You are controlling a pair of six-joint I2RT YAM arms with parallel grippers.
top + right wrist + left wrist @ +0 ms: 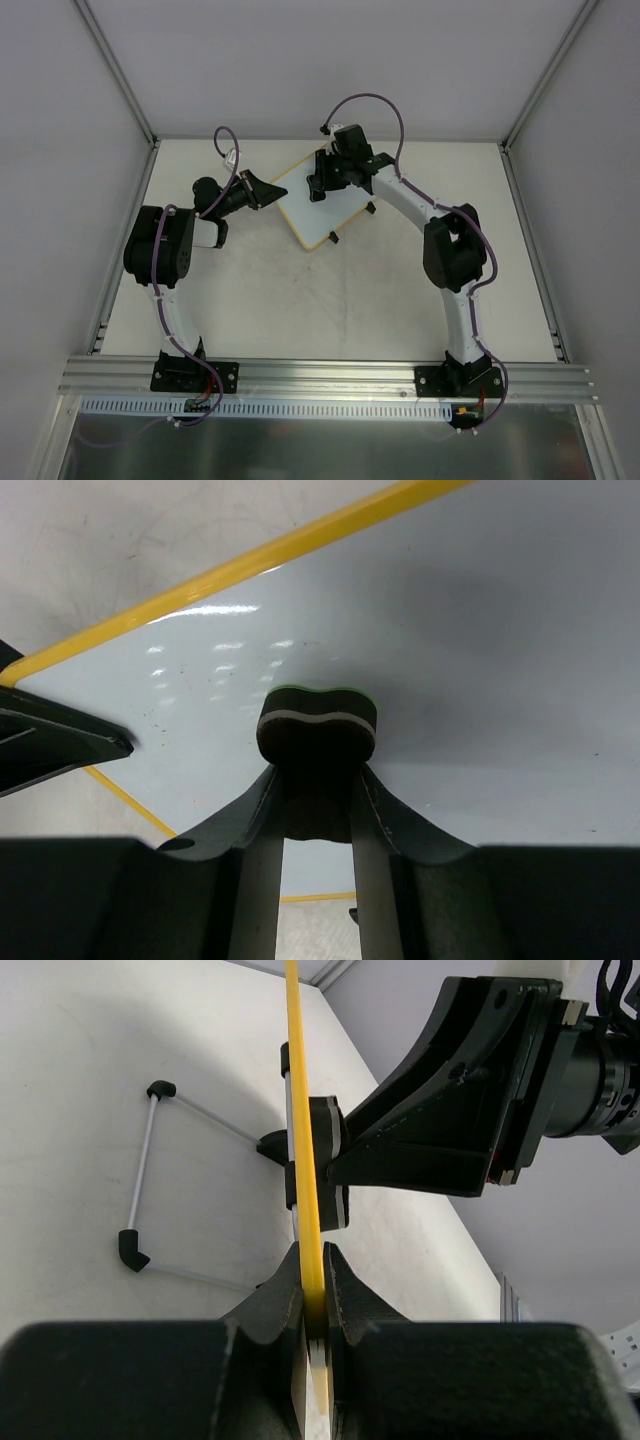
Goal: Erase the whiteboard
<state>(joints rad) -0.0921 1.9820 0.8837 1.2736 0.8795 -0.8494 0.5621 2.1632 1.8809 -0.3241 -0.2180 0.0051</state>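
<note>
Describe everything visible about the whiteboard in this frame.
The whiteboard is a glossy white panel in a thin yellow frame, propped on a wire stand with black feet. Only faint specks show on its face, no legible writing. The left hand clamps its frame edge; the right hand presses a dark eraser against the face.

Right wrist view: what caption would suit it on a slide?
Right gripper holds a dark eraser against the yellow-framed whiteboard, its surface showing only faint specks.
</note>
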